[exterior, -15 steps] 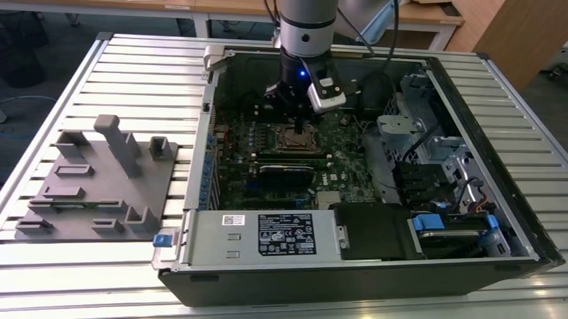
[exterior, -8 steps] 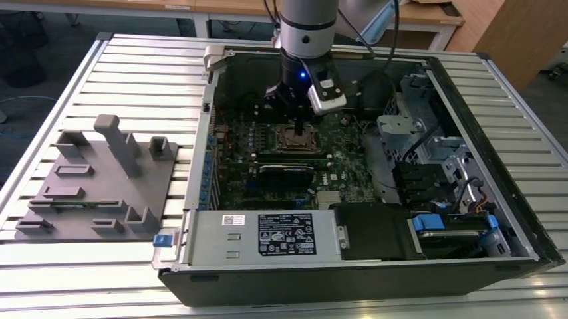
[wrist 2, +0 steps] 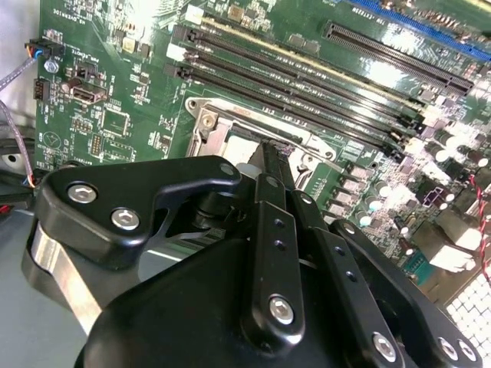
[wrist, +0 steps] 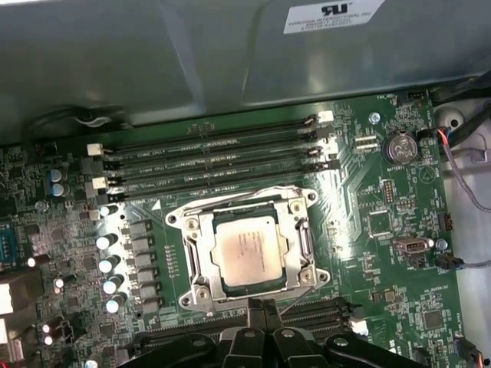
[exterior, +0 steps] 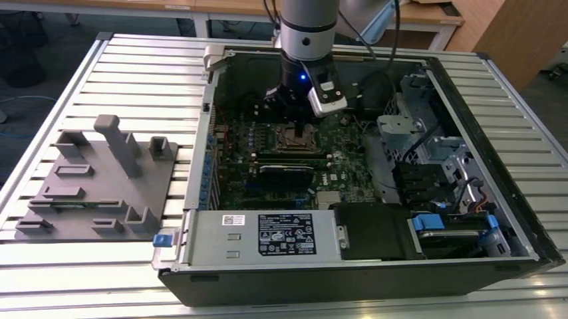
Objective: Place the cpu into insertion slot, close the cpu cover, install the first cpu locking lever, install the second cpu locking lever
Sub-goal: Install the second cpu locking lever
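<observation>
The cpu [wrist: 247, 249], a pale metal square, lies flat in the insertion slot [wrist: 193, 285] on the green motherboard. The cpu cover [wrist: 301, 244] lies down around it as a silvery frame. One thin wire lever [wrist: 230, 196] runs along the side by the memory slots. A second lever [wrist: 301, 297] angles out at the corner nearest my fingertips. My gripper [wrist: 261, 308] is shut with nothing in it, its tip at the socket's edge. In the second wrist view the gripper [wrist 2: 268, 151] points at the socket [wrist 2: 222, 130]. In the exterior view the gripper [exterior: 294, 118] hangs just above the socket [exterior: 299, 138].
Several long black memory slots [wrist: 215, 157] run beside the socket, with a row of capacitors [wrist: 111, 253] on another side. The open case holds a power supply [exterior: 266, 236] at the front and a drive cage [exterior: 443, 166] on the exterior view's right. A grey fixture [exterior: 98, 179] stands on the exterior view's left.
</observation>
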`<state>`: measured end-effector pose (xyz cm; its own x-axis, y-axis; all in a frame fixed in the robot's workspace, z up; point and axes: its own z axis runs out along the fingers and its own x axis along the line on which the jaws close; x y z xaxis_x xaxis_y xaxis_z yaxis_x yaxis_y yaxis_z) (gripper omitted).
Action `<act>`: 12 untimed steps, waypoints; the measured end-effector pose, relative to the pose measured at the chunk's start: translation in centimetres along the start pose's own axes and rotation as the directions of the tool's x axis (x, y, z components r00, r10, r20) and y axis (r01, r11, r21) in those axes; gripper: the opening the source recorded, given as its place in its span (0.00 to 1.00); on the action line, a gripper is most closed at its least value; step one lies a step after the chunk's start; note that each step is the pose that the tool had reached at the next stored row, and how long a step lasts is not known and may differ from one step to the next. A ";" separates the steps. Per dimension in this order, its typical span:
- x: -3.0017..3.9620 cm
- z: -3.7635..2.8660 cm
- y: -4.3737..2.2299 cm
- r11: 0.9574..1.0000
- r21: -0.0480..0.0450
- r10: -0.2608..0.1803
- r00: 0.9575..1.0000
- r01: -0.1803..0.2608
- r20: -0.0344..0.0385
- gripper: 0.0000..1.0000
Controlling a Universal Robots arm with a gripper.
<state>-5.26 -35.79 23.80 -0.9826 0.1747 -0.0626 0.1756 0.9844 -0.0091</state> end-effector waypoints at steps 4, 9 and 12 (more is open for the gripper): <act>-0.08 0.01 -0.43 1.000 0.000 0.000 1.000 0.000 0.000 0.11; -0.05 0.02 -0.84 1.000 -0.003 0.000 1.000 0.000 0.001 0.11; 0.13 0.04 -1.05 1.000 -0.004 -0.003 1.000 0.003 0.004 0.11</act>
<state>-5.58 -36.80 23.76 -0.9829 0.1715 -0.0667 0.1722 0.9850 -0.0052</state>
